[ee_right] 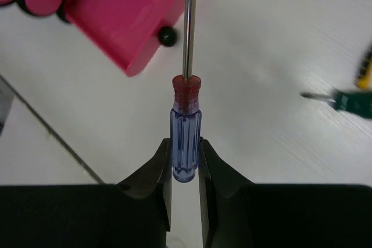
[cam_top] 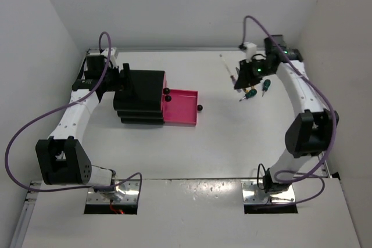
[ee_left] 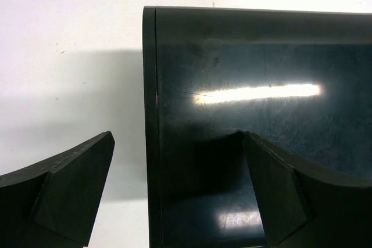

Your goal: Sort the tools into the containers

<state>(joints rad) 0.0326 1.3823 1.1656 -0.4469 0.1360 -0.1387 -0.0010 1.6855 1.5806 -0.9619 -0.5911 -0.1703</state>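
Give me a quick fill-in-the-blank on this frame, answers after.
1. The right gripper is shut on a metal-shafted screwdriver with a clear ___ handle.
2. One magenta-pink drawer of the black cabinet stands ___.
3. Two small screwdrivers on the white table have ___ handles.
Answers: blue; open; green

A white desk [cam_top: 221, 149] is seen, closed in by plain white walls [cam_top: 174, 4] on three sides. Two shiny metal plates [cam_top: 131, 190] are fixed at its near edge, one left, one right, well apart.

left claw [ee_left: 177, 143] spread wide, right claw [ee_right: 186, 143] clamped
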